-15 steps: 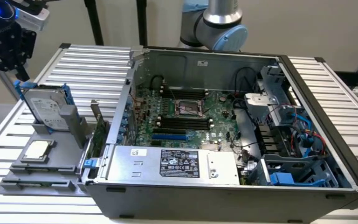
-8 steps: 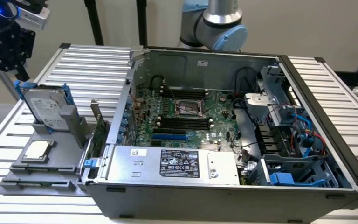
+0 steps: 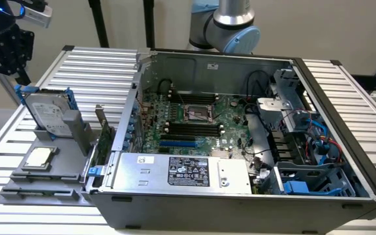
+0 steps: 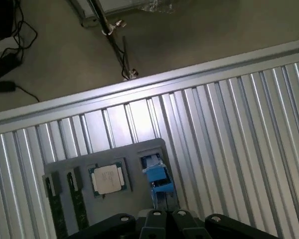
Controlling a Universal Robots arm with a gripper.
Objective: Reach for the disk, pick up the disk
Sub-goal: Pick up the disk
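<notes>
On the slatted table (image 3: 103, 68), the disk (image 3: 44, 108) bears an unreadable label (image 3: 56, 126).

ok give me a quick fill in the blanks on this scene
The disk stands on edge, framed by ____ plastic rails.
The gripper hangs just ____ the disk.
The square chip lies flat on a ____ tray.
Missing words: blue; above; grey.
</notes>
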